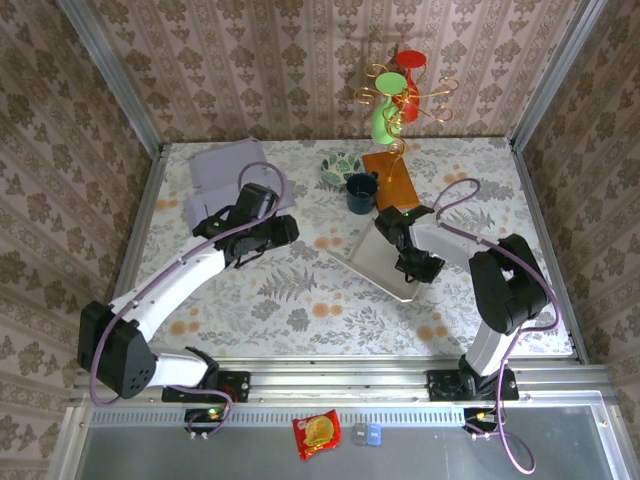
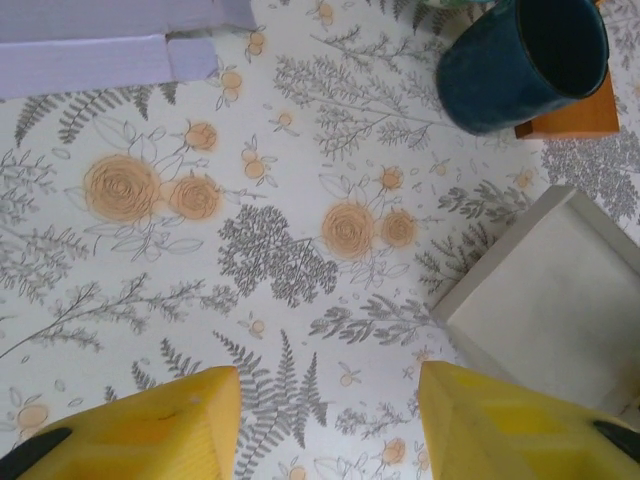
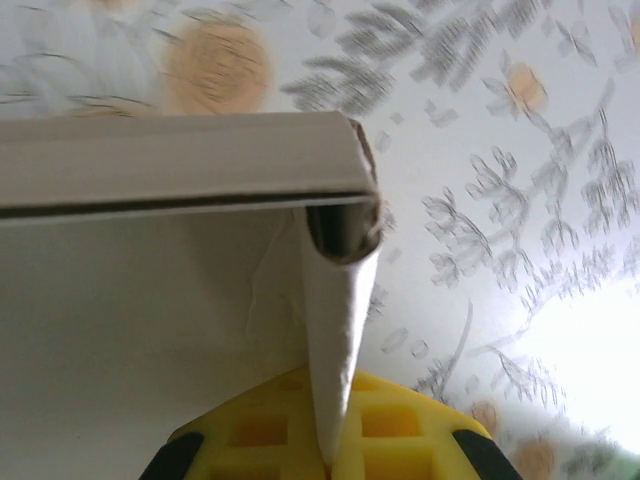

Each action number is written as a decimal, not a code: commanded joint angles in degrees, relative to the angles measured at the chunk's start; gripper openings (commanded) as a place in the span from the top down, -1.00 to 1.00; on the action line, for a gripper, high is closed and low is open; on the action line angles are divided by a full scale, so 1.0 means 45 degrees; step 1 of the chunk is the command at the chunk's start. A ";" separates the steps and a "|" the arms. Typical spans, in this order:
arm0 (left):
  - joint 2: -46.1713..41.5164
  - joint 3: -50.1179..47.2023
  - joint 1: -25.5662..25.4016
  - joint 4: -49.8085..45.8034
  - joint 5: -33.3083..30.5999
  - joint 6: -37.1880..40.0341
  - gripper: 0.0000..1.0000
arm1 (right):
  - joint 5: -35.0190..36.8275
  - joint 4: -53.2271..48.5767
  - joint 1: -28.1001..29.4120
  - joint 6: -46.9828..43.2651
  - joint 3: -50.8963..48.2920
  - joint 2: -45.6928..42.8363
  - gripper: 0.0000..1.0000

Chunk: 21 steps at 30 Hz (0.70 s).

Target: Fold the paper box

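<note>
right gripper (image 3: 325, 445) clenched on a thin side flap of the white paper box (image 1: 382, 262), which lies right of centre on the floral surface (image 1: 300, 310), near a blue mug (image 1: 361, 192). left gripper (image 2: 330, 405) released, fingers apart over bare surface beside the box.

We find the paper box (image 1: 378, 258) on the table (image 1: 300, 310), right of centre. The mug (image 1: 361, 193) stands behind it, beside the board (image 1: 392, 180). The sheets (image 1: 222, 168) lie at the far left.
</note>
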 commanded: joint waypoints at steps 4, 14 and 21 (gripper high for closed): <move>-0.0324 -0.1112 -0.0098 -0.0325 0.1838 -0.0004 0.09 | -0.2166 -0.2850 -0.0556 0.3636 0.1477 0.1296 1.00; 0.0870 -0.1745 -0.1776 0.1364 0.2643 -0.0237 0.14 | -0.5758 -0.1998 -0.0753 0.6303 0.0699 0.1778 1.00; 0.2126 -0.1609 -0.2553 0.2297 0.3056 -0.0219 0.16 | -0.7319 -0.0391 -0.0570 0.7450 -0.0437 0.1688 1.00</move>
